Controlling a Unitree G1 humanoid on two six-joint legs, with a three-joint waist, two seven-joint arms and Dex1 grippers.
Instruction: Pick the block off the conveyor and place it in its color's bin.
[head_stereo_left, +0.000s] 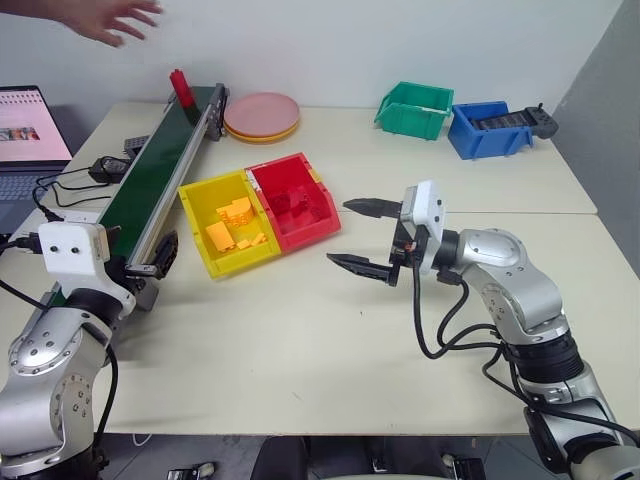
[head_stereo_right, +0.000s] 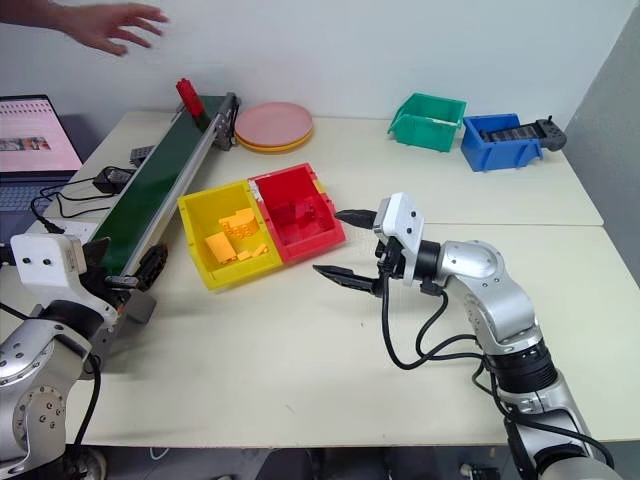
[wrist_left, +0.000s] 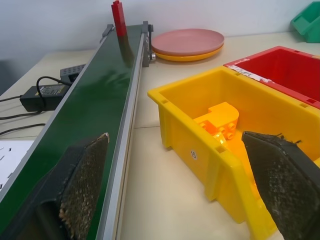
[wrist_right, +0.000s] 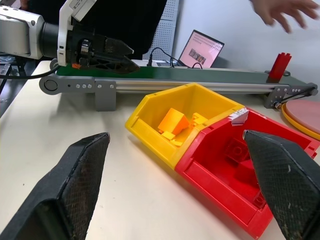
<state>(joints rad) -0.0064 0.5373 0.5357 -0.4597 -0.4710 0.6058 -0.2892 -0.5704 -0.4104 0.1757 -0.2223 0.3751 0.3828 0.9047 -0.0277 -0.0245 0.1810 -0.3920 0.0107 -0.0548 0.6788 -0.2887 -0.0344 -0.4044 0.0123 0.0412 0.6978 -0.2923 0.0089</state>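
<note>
At the far end of the conveyor (head_stereo_left: 160, 165) the block (head_stereo_left: 182, 88) stands upright on the green belt, just below a person's hand (head_stereo_left: 105, 18) that hangs over it, apart from it. The left claw (wrist_right: 100, 52) waits at the near end of the belt, jaws spread wide and empty. The right claw (head_stereo_left: 365, 237) hovers just right of the bin (head_stereo_left: 295, 200), also released, holding nothing. I'd let the block ride down toward the left claw, then close on its narrow sides low on the body so it can't tip. After that, carry it right, over the yellow bin (head_stereo_left: 225, 222), into the red one.
</note>
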